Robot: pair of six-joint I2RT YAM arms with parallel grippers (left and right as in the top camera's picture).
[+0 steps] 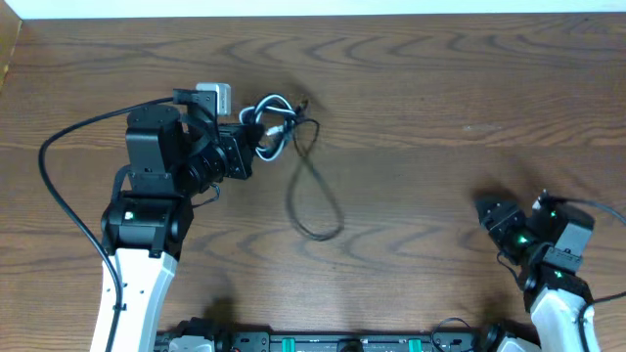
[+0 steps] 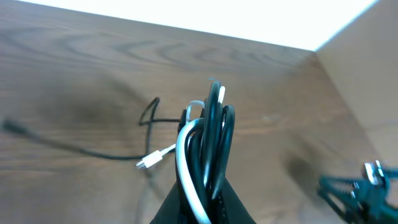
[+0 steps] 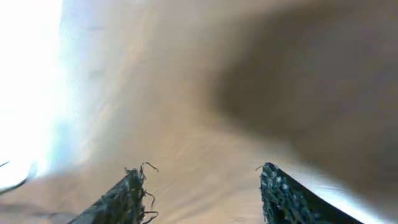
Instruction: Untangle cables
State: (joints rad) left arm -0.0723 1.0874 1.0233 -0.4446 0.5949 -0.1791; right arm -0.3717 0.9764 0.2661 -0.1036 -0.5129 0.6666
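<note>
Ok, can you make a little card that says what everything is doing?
left fingers: shut on the cables, a white and black bunch
loose black loop: hanging in the air, trailing from the bunch
right fingers: open, holding nothing, far from the cables

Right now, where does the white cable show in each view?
Overhead: white cable upper left of centre, bunched at the left gripper.
Left wrist: white cable bottom centre, upright in the shut jaws among black cables.
Right wrist: not in it.
Shared landmark: the right gripper, jaws open, at overhead's right, left wrist's lower right, right wrist's bottom.
</note>
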